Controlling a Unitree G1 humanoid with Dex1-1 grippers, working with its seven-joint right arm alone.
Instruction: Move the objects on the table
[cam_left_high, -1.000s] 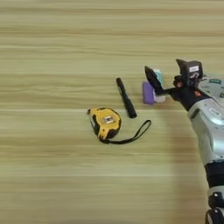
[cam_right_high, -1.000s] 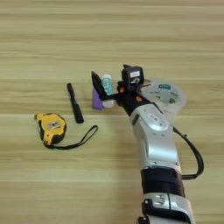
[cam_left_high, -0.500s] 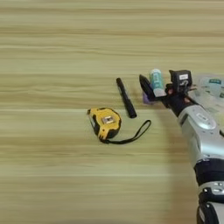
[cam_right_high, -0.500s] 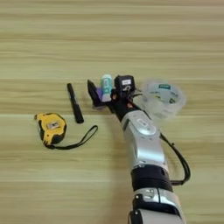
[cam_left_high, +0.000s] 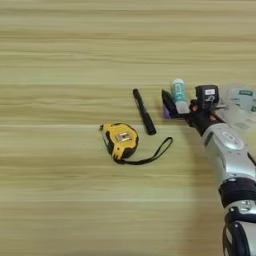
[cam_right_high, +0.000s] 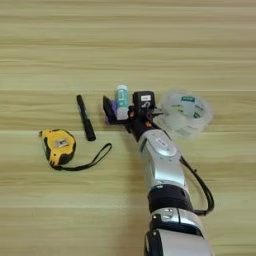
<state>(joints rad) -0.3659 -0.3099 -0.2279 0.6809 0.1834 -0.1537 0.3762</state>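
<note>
A broad light-wood table with lengthwise grain fills both views and bears a handful of small things. The glue stick, white with a green label, lies between the two black fingers of the right gripper, which stand spread to either side of it and are not clenched on it; whether either finger touches the stick cannot be told. A purple cap shows just beside the left-hand finger, partly hidden by it. Immediately to the gripper's right lies the clear tape roll with its teal label; to the gripper's left, near but apart, lies the black marker, and farther left and nearer the robot sits the yellow tape measure, its black strap trailing back toward the arm. Over the last second the arm has mainly moved down: a second ago the fingers were raised and wide beside the glue stick, with the forearm lying over the tape roll, whereas now the fingers are low at the table, bracket the stick, and leave the roll uncovered. The small things themselves have kept their places. This suggests that the glue stick is the item chosen for moving, and that the next step is probably to close on it.
</note>
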